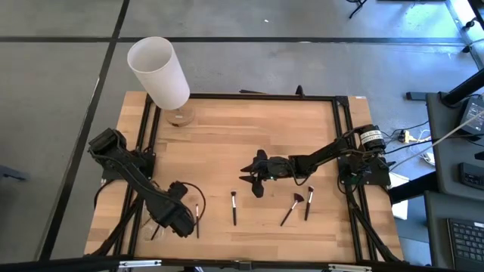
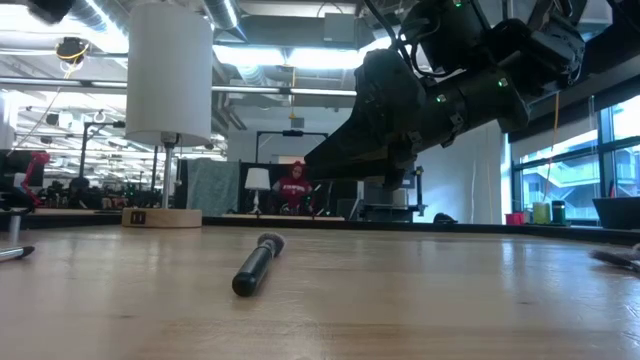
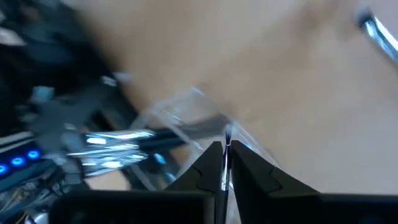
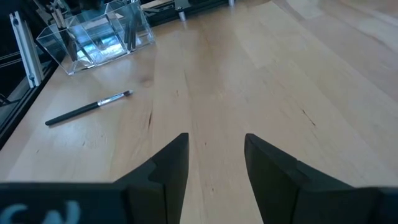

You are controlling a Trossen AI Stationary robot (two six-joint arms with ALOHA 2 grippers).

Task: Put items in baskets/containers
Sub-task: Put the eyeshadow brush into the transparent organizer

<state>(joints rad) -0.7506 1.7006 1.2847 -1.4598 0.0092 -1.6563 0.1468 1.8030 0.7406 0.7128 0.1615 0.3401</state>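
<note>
pinching a thin silver-ferruled makeup brush (image 3: 226, 163) between closed fingers, the left gripper (image 3: 225, 169) hovers just above the clear plastic container (image 3: 186, 121) — the right gripper (image 4: 216, 163) waits open, a dark-handled brush (image 4: 87, 108) ahead.

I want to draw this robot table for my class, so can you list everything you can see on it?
table: one, pale wood with a black frame, under everything.
white cylinder: one, white, back-left corner, on a round wooden base.
clear container: one, see-through, front-left by the left arm, with several brushes inside; too hard to count.
loose brushes: four, dark handles, lying on the front of the table: one by the left arm, one in the middle, two towards the right, one of them with a reddish fan head.
held brush: one, thin, over the container.
person: one, red top, far behind the table.
left end effector: shut on the held brush.
right end effector: open, empty, mid-table.
</note>
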